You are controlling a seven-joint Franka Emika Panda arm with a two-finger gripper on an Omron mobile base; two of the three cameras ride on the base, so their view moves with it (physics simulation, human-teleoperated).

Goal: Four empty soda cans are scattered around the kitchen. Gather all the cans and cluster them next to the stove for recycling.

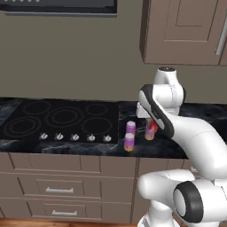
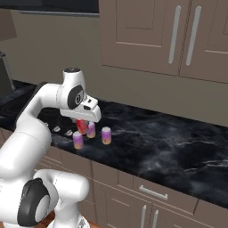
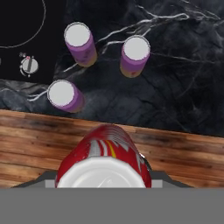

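Last can in hand — pincer is closed on the red can, bottom centre of the hand view, above the worktop. Three purple cans stand clustered right of the stove. Next, by my read: lower and release it beside them.

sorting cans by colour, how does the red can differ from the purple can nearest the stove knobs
The red can is mostly red and held in the shut hand, up off the counter; the purple can nearest the knobs is purple fading to orange at its base and stands free on the black marble counter. Both are small cylinders with silver tops.
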